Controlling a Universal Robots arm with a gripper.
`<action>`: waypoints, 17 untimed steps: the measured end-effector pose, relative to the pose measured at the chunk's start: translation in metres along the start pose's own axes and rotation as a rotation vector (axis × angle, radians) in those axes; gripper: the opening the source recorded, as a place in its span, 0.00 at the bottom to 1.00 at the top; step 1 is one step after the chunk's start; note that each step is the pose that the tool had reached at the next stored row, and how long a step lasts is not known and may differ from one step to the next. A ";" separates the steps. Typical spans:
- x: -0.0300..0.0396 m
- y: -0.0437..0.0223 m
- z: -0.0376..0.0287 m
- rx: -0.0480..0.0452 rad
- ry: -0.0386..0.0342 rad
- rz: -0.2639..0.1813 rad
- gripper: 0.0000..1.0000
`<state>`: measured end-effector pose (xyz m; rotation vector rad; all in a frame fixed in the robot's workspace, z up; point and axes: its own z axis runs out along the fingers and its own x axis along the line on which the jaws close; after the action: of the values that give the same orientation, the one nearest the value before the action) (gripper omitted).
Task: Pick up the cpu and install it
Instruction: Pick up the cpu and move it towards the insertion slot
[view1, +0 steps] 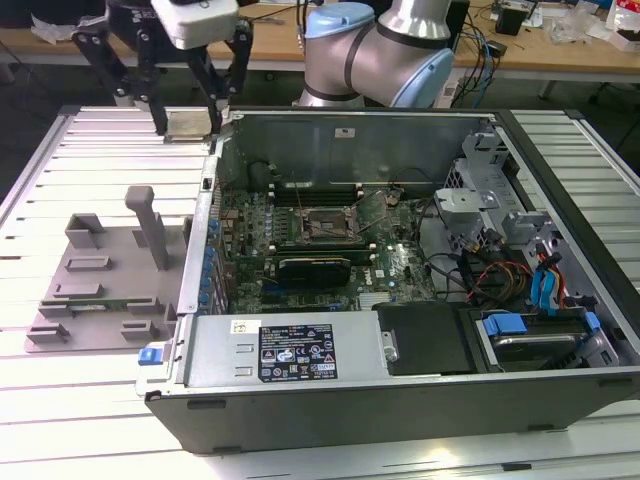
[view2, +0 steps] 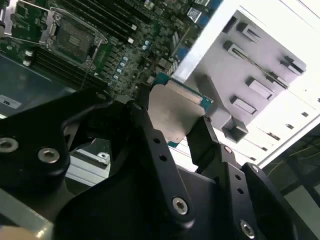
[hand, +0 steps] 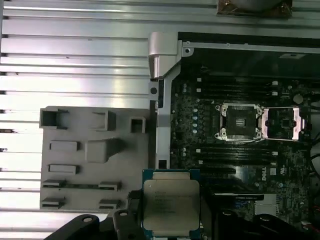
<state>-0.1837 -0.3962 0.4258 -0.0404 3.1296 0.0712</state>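
The cpu (view1: 188, 124), a small flat silver-grey square chip, hangs in the air over the slatted table at the exterior view's upper left, just outside the case's corner. My gripper (view1: 187, 130) is shut on it, one black finger on each side. The cpu (view2: 175, 111) shows between the fingers (view2: 143, 112) in both wrist views, with its metal top (hand: 170, 202) facing the first wrist camera. The open motherboard socket (view1: 325, 225) lies inside the case, apart from the chip, and it also shows as the socket (hand: 240, 122) in the first wrist view.
The open computer case (view1: 200, 260) lies on its side, with its raised metal wall between the gripper and the motherboard. A grey plastic fixture (view1: 105, 280) with upright blocks sits on the table at the exterior view's left. Cables and drive bays fill the case's right end.
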 end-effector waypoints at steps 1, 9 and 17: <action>-0.0129 -0.0003 0.0002 -0.0001 -0.0001 0.000 0.55; -0.0726 -0.0019 0.0012 0.0000 0.0000 0.001 0.55; -0.1279 -0.0034 0.0022 -0.0001 0.0014 0.001 0.55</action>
<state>-0.0557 -0.3962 0.4249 -0.0384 3.1310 0.0713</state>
